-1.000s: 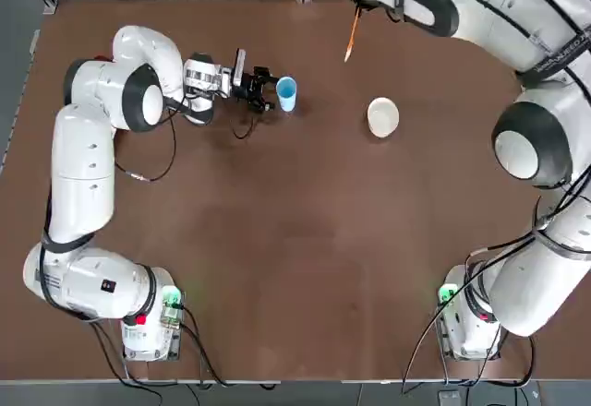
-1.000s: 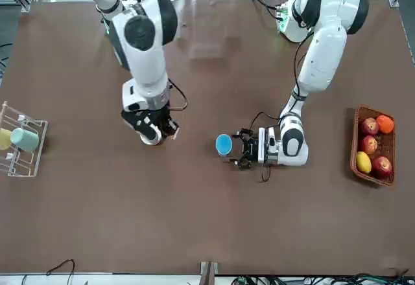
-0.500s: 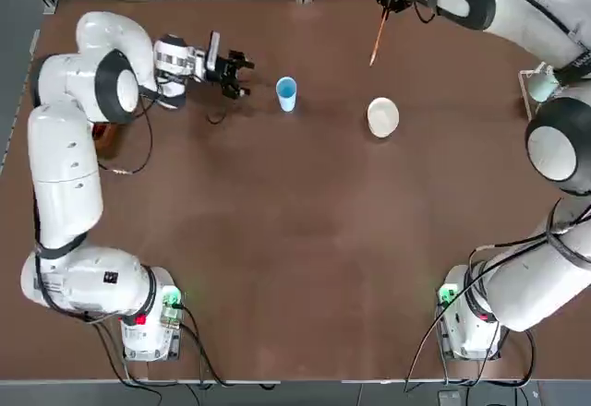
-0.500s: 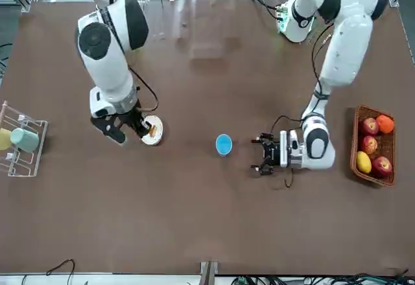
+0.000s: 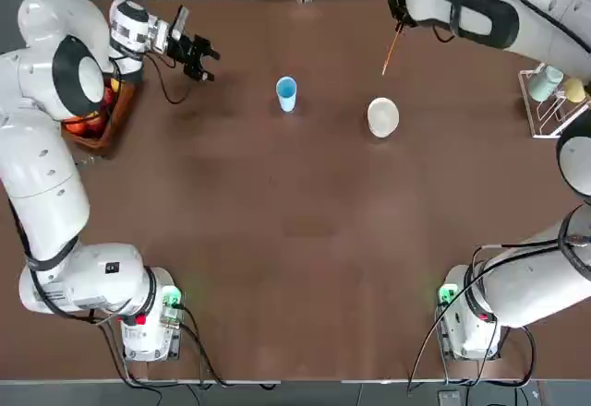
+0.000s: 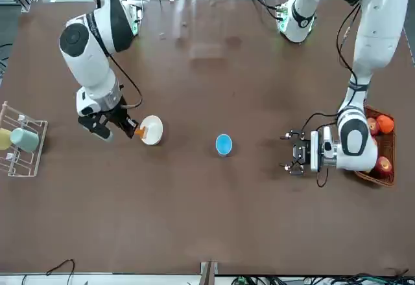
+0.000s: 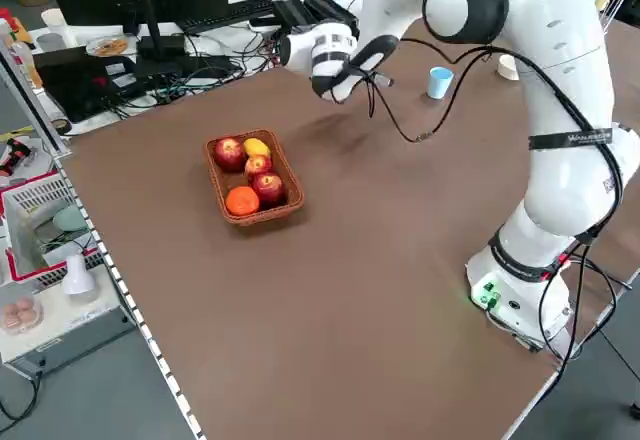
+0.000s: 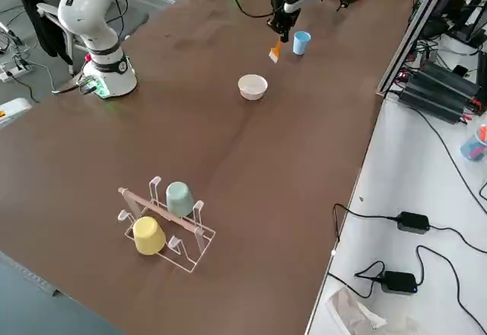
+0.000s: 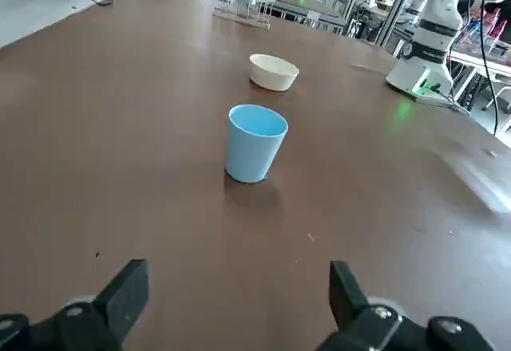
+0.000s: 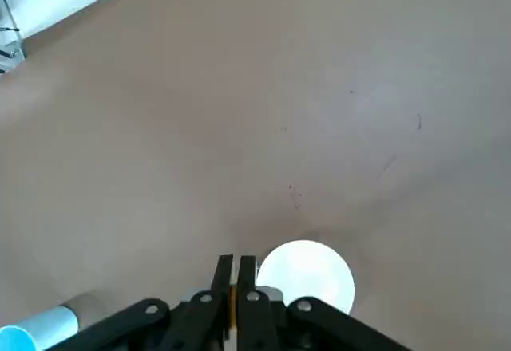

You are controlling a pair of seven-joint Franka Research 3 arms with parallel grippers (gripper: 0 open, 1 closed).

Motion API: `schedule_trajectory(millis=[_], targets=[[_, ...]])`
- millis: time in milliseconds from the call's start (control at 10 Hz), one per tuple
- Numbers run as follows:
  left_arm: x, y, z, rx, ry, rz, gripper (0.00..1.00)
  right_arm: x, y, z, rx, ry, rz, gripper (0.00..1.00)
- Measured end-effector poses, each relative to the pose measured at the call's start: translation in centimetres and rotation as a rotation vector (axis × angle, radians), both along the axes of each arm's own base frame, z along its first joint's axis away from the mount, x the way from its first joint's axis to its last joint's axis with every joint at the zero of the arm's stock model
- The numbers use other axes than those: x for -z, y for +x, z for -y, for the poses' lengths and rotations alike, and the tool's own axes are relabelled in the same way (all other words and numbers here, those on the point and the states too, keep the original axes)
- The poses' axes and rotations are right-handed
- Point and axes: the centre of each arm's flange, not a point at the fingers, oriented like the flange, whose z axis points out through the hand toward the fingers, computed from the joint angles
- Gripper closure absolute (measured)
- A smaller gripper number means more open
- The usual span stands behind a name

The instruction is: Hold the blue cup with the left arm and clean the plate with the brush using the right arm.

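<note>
I judged the job barely begun: only the brush (image 6: pixel 138 131) was in hand, and both the holding and the scrubbing were still to do. In the top view the cup (image 5: pixel 286 93) stood upright and alone at upper centre of the table (image 5: pixel 305 240), with the plate (image 5: pixel 382 116) to its right, apart from it and untouched. My right gripper (image 6: pixel 120 124) was clenched on the brush handle; in the front view the brush tip hung just beside the plate's left rim, at centre left of the frame, and I could not tell whether it touched. My left gripper (image 5: pixel 196 55) stood released, fingers spread and empty, at the upper left of the top view, well apart from the cup and next to the fruit basket (image 7: pixel 252 177).

Against the earlier frames, the left gripper had pulled away: a second before it sat right beside the cup, and it had swung off toward the basket, leaving the cup where it was. The right arm had also shifted, carrying the brush rightward across the top view. Cup and plate had not moved.
</note>
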Motion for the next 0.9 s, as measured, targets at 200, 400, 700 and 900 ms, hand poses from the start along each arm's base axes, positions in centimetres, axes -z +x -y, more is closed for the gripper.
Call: schedule_trajectory(millis=[200,400,700,900], targets=[[-4.5,0.3,-0.5,-0.065,0.141,-0.142,0.0,1.4,-1.3,1.6,0.001,0.021,0.028,0.95],[-9.2,0.3,-1.4,-0.145,0.315,-0.249,0.0,2.6,-1.8,3.6,0.002,0.073,0.022,0.95],[-17.1,0.2,-2.8,-0.338,0.598,-0.351,0.0,3.7,-1.7,6.7,-0.029,0.171,-0.007,0.95],[-20.5,-0.1,-2.4,-0.465,0.733,-0.392,0.0,4.9,-1.7,8.8,-0.068,0.249,-0.016,0.95]])
